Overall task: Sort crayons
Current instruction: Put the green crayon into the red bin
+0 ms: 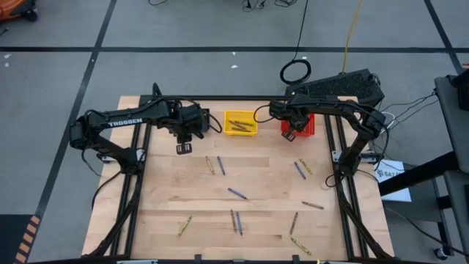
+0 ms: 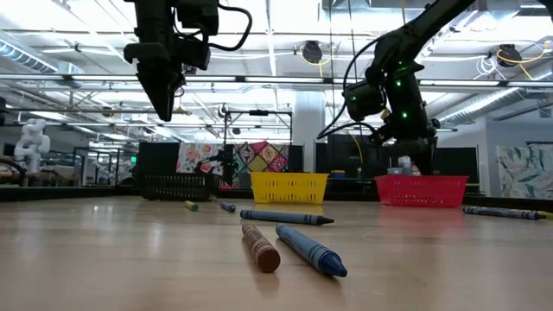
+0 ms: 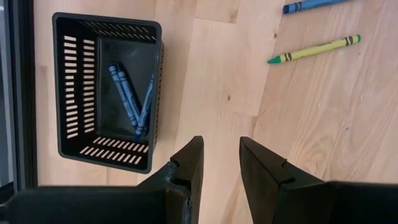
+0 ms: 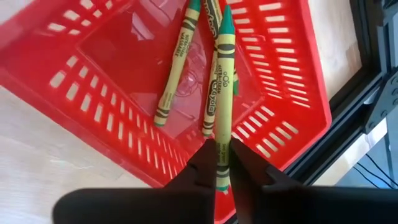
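Loose crayons [image 1: 236,193], blue, yellow-green and brown, lie scattered on the wooden table. My right gripper [image 4: 222,168] hangs over the red bin [image 4: 124,118], shut on a yellow-green crayon [image 4: 224,81]. Three more yellow-green crayons [image 4: 176,62] lie on that bin's floor. My left gripper [image 3: 221,162] is open above bare wood, beside the black bin [image 3: 106,93], which holds blue crayons [image 3: 127,99]. Between the two bins stands a yellow bin [image 1: 239,122] with crayons in it. My right gripper pinches the yellow-green crayon between its two fingers at its blunt end [image 4: 221,155]. The fingers slant steeply down from above, and the crayon sticks out across them. Its green tip [image 4: 226,15] points away into the red bin; whether it touches the floor I cannot tell.
The three bins stand in a row along the table's far edge. A black frame [image 1: 344,169] runs round the table's sides. A blue crayon [image 2: 311,249] and a brown one [image 2: 259,246] lie close to the low camera. Open wood lies between the scattered crayons.
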You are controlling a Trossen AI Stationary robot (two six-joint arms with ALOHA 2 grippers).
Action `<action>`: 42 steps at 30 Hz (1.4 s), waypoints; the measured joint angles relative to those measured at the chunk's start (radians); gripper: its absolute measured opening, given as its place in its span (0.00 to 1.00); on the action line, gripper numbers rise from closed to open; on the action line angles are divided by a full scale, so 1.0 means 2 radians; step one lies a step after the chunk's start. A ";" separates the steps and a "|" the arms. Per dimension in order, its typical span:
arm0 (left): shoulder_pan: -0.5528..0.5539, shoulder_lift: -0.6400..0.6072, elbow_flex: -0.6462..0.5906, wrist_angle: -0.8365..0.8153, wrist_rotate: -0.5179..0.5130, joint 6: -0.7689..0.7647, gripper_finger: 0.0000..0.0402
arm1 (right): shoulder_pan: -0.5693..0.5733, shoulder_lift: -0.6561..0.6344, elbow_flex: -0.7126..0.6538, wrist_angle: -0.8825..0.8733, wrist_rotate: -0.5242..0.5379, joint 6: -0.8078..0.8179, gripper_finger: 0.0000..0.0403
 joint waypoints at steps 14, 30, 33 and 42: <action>0.000 0.000 0.000 0.001 0.000 0.000 0.24 | 0.000 0.000 0.000 -0.002 0.000 0.011 0.10; 0.000 0.000 0.000 0.037 0.000 0.016 0.24 | 0.001 0.000 0.000 -0.026 0.006 0.036 0.10; 0.000 0.000 0.000 0.033 0.000 0.005 0.24 | 0.006 0.000 0.000 -0.027 0.035 0.036 0.10; 0.000 0.004 0.000 0.000 0.000 -0.031 0.24 | 0.027 -0.015 0.011 -0.030 0.056 0.066 0.10</action>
